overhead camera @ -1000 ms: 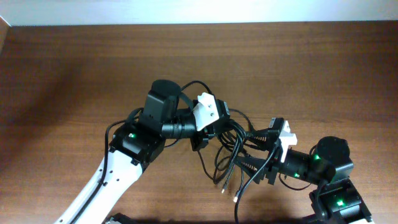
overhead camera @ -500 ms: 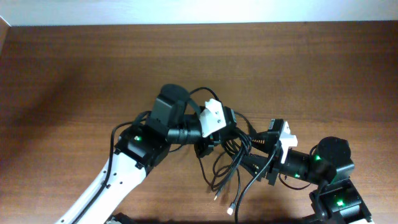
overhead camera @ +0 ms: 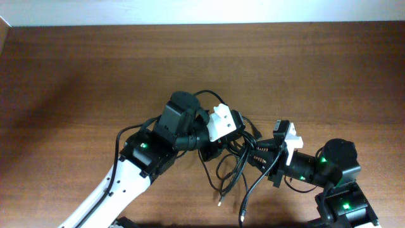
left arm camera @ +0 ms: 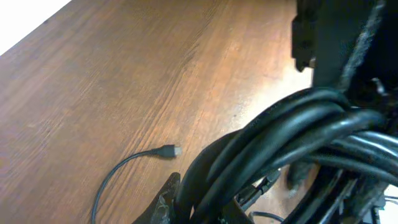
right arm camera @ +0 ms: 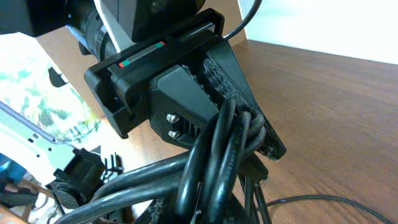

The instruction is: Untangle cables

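Several thin black cables (overhead camera: 233, 170) sit bunched between the two grippers in the overhead view, over the front middle of the wooden table (overhead camera: 76, 76). Two plug ends (overhead camera: 219, 202) trail toward the near edge. The left gripper (overhead camera: 218, 144) meets the bunch from one side and the right gripper (overhead camera: 258, 156) from the other, the two close together.

From the left wrist, the cables (left arm camera: 280, 134) cross the frame as a tight parallel bundle. One loose plug (left arm camera: 169, 150) lies on the wood well apart from it.

From the right wrist, the left gripper (right arm camera: 239, 121) is clamped on the cables (right arm camera: 211, 162) where they fold over. The right gripper's own fingers are buried under strands, but they are nearly closed and still closing.

These cables look light, limp and smooth-sheathed, likely to sag and slip through a weak pinch. The plugs are the only stiff parts and may snag in loops. A single strand near a free plug seems the better hold than the whole bundle.
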Controlling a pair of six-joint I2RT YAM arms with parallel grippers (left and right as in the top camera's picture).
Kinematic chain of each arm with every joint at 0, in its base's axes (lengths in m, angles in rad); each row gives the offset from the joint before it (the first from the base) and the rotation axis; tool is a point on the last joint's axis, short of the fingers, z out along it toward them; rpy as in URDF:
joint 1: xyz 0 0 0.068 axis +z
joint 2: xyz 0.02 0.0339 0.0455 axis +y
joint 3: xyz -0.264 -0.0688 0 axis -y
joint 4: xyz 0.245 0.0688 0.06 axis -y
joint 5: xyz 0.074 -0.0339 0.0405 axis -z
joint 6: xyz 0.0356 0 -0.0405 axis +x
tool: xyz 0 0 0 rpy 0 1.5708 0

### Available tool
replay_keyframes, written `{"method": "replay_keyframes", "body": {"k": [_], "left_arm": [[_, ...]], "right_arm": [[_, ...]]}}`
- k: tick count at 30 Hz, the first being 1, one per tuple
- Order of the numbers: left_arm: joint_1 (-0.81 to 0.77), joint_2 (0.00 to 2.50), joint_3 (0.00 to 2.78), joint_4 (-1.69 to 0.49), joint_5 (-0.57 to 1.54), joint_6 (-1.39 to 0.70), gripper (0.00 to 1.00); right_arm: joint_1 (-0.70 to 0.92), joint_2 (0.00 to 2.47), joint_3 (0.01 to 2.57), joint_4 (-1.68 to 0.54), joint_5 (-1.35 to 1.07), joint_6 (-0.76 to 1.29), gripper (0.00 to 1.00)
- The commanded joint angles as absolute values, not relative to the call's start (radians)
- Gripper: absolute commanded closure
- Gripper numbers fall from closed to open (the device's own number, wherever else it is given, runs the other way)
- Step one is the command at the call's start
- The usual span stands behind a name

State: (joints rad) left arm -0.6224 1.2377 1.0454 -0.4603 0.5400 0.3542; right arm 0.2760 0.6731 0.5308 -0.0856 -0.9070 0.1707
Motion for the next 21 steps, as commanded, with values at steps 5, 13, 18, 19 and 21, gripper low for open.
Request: {"method": "replay_keyframes", "body": {"k": [5,13,18,19,21], "left_arm": [[-0.625,1.229,1.061,-0.469,0.409,0.289,1.0],[-0.627,1.204,1.061,-0.461,0.363,0.165,1.0],[-0.632,1.206,1.061,-0.465,0.431,0.165,1.0],[-0.632,1.206,1.061,-0.47,0.423,0.166,1.0],[-0.632,1.206,1.061,-0.487,0.402,0.166,1.0]], "right_arm": [[0.28,0.663,0.543,-0.075,-0.931,0.164,0.85],[0.28,0.663,0.543,-0.097,-0.883,0.165,0.92],[0.28,0.662,0.543,-0.093,-0.884,0.177,0.95],[0.28,0.662,0.543,-0.093,-0.884,0.177,0.95],[0.28,0.662,0.543,-0.093,-0.883,0.177,0.96]]}}
